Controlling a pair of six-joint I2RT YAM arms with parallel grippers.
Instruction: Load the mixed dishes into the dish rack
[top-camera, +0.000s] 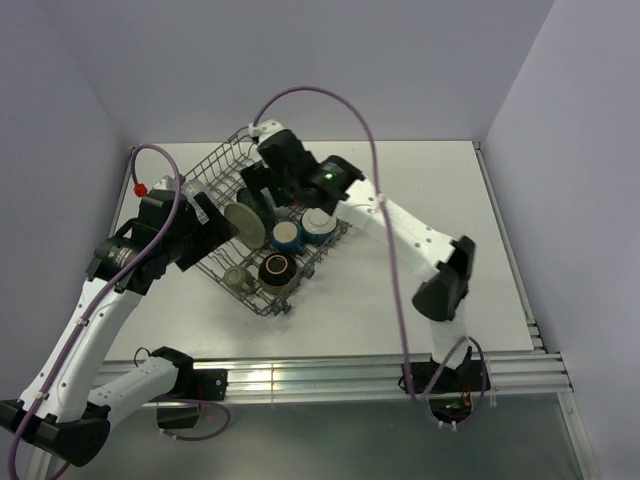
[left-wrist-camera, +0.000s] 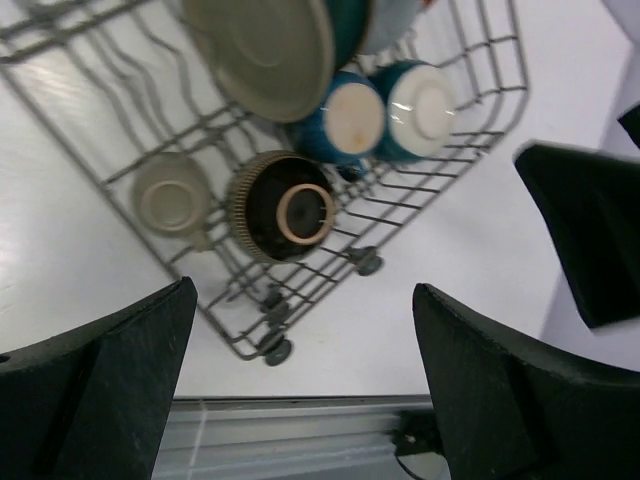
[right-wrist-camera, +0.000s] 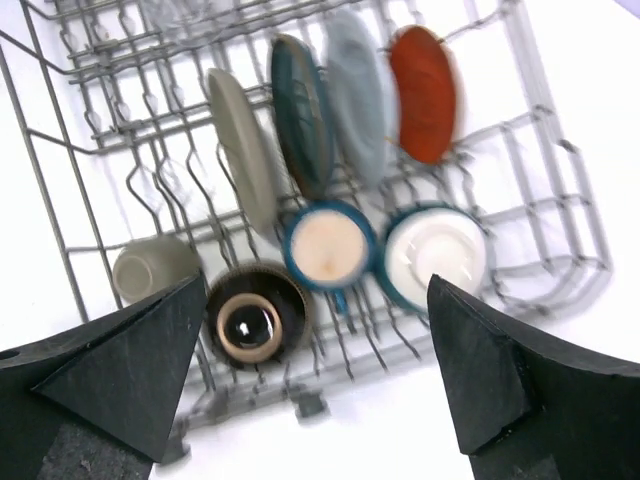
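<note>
White tabletop (top-camera: 330, 315) is carrying the full dish rack (top-camera: 218, 168). The left claw (left-wrist-camera: 300, 400) and right claw (right-wrist-camera: 320, 390) are hanging spread, empty. Dropping lower risks toppling the upright plates (right-wrist-camera: 300, 110).

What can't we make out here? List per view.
Top: right arm covers the rack's far half; of the plates the beige plate and part of the dark teal plate show.
Right wrist: clear item at the top edge, cut off and blurred; can't confirm a glass.
Left wrist: other plates cut off by the top edge, blurred; count unclear.
Left wrist: pale dish blurred; cup or bowl, can't tell.
</note>
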